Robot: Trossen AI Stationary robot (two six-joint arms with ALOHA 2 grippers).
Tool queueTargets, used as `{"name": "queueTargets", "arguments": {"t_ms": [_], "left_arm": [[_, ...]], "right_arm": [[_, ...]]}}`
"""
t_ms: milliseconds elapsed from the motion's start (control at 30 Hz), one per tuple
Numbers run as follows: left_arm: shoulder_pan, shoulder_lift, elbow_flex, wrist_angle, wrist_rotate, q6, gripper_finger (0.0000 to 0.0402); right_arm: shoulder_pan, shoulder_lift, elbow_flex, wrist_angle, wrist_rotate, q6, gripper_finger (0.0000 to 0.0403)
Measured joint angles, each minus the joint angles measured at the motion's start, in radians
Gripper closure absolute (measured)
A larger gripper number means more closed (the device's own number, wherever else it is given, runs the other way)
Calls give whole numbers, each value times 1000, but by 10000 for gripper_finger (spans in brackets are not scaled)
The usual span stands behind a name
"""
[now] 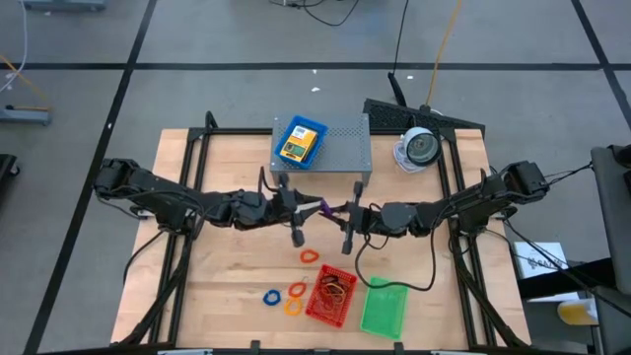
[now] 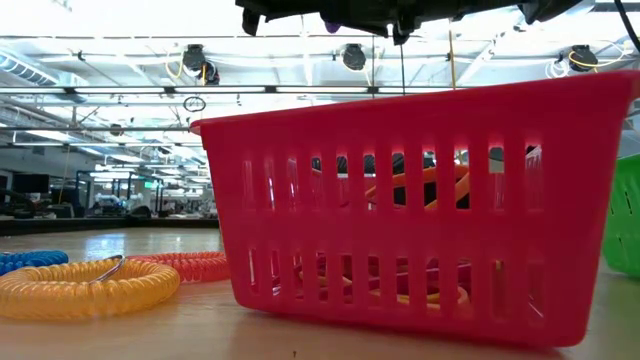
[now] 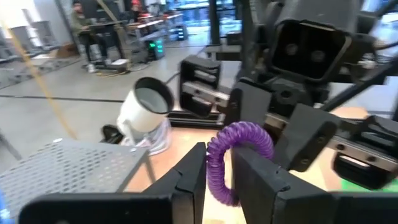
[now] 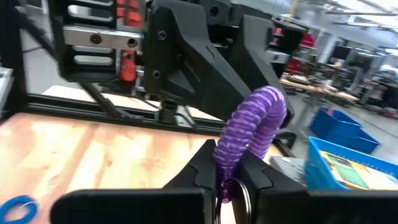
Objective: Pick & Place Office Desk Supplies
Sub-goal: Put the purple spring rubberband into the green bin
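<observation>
A purple ring (image 4: 252, 134) is hanging in the air above the middle of the bench (image 1: 227, 286), between the two arms. The right gripper (image 4: 229, 171) is pinching it with jaws nearly closed. The left gripper (image 3: 217, 171) is facing it, jaws slightly apart around the ring. The red tray (image 1: 330, 295) is sitting nearer, beside the green tray (image 1: 384, 309).

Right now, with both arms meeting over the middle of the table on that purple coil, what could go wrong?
1. Both the left gripper and the right gripper have the purple coil ring between their fingers; pulling apart could stretch it or snap it loose.
2. The hand-over is high above the table; a slip could drop the ring outside the red mesh tray.
3. The two wrists sit very close together, so a small move may knock them.
</observation>
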Motion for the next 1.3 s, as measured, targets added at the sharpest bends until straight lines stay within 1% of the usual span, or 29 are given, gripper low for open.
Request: {"name": "queueTargets", "arguments": {"t_ms": [100,267,700,867,967,1100,1200,1300], "left_arm": [[0,0,0,0,50,1,315],[-1,-1,0,-9,105,-2,314],[-2,-1,2,-79,115,-1,314],[-1,-1,2,-86,145,9,309],[-1,-2,2,-92,167,6,280],[1,-2,2,-103,164,-18,212],[8,-2,2,-110,156,-39,163],[8,-2,2,-117,148,-39,129]], "right_arm": [[0,0,0,-1,-43,0,392],[0,0,0,-1,-45,0,391],[2,0,0,-10,-45,0,393],[3,0,0,-11,-48,0,393],[3,0,0,-14,-55,0,393],[3,0,0,-19,-96,1,394],[3,0,-1,-21,-96,0,394],[5,-19,-1,-45,-96,0,394]]}}
